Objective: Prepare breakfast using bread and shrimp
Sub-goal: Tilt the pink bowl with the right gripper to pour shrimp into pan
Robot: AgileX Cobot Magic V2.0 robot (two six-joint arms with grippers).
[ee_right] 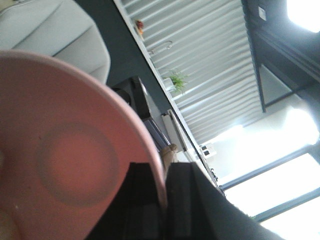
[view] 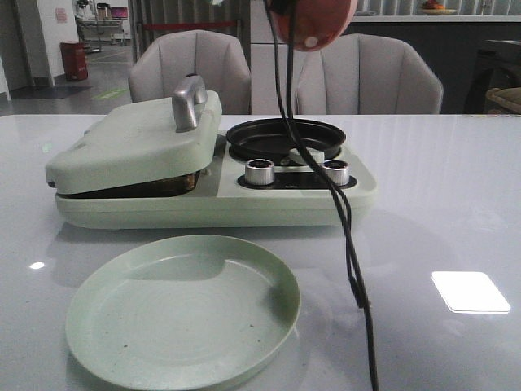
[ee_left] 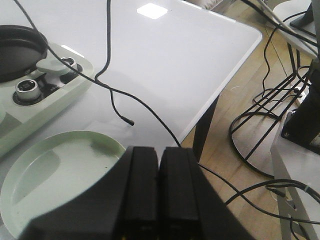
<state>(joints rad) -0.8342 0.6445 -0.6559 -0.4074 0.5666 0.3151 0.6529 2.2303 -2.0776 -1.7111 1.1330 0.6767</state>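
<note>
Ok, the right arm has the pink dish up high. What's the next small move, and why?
Probably lower the pink dish toward the black pan before tipping it. The right gripper pinches the dish's rim. The dish hangs well above the pan, which looks empty, so tipping from there could miss it. What the dish holds cannot be seen.

No text, label or number is legible — not in any view.
</note>
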